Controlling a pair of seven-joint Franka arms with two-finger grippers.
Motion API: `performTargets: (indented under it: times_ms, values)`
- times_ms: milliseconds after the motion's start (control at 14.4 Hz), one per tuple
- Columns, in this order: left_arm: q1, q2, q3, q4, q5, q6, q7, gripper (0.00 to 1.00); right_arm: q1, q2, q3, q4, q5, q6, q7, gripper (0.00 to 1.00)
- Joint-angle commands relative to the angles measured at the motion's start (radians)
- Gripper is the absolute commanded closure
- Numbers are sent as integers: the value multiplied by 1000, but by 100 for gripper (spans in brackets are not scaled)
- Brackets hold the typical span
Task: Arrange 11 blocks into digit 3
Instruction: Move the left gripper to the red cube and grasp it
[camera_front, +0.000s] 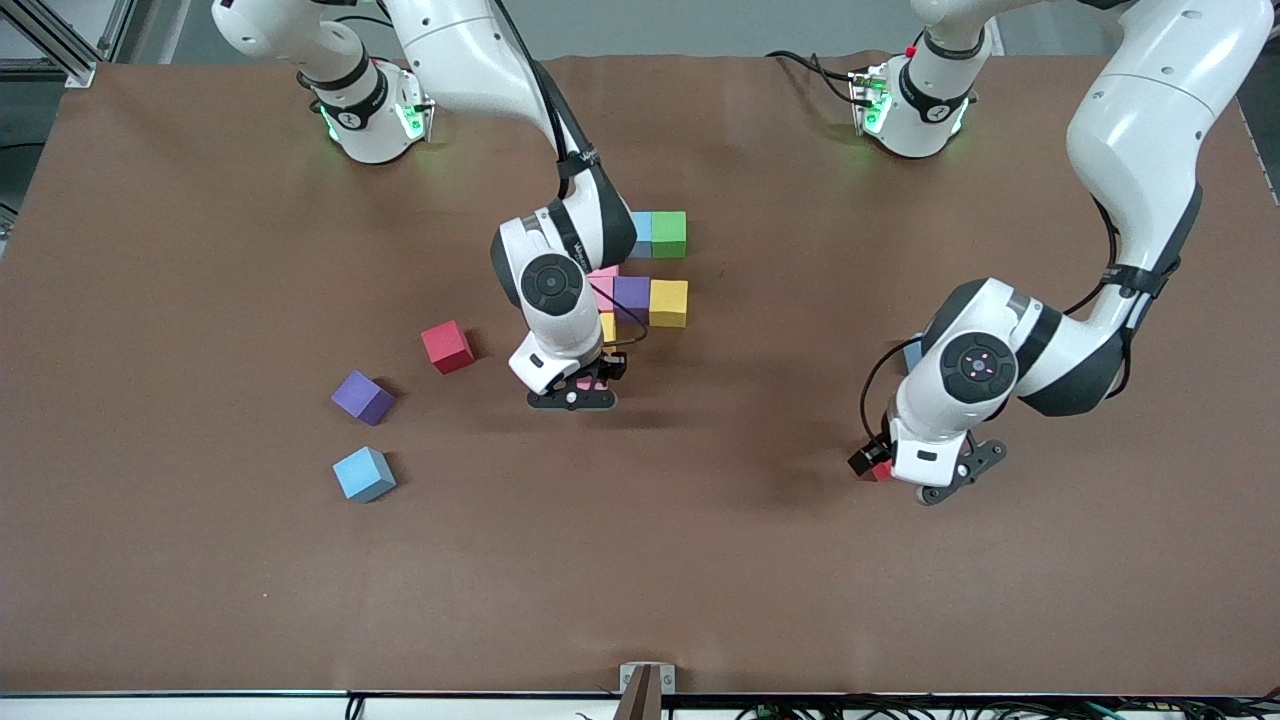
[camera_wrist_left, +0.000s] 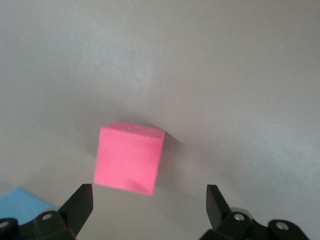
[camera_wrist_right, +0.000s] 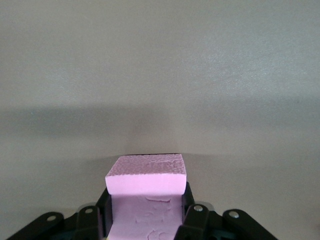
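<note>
Your right gripper (camera_front: 572, 398) has its fingers closed on a pink block (camera_wrist_right: 146, 175) and hangs over the tabletop (camera_front: 640, 560) just off the partial digit (camera_front: 645, 285). On the front view the build sits at about 1 o'clock from those fingers: a light blue block (camera_front: 641, 233) and a green block (camera_front: 669, 234) up top, then pink, purple and yellow blocks in a row below. The next open slot looks close to the held cube, so I'd judge it a short move.

Your left gripper (camera_wrist_left: 149, 197) has its fingers wide open over a red-pink block (camera_wrist_left: 129, 157); in the wrist view the cube sits between them, slightly rotated. A red block (camera_front: 447, 346), purple block (camera_front: 362, 397) and blue block (camera_front: 363, 473) lie loose toward the right arm's end.
</note>
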Motion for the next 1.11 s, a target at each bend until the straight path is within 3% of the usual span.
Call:
performTargets:
  times_ms: [0, 208, 1041]
  values:
    - [11, 26, 12, 14, 11, 26, 52, 0, 15, -37, 2, -46, 20, 19, 24, 100]
    - [20, 68, 23, 15, 3, 81, 45, 0, 16, -34, 7, -46, 20, 37, 45, 100]
    - [48, 66, 32, -40, 14, 81, 97, 0, 35, -34, 9, -50, 20, 31, 81, 100]
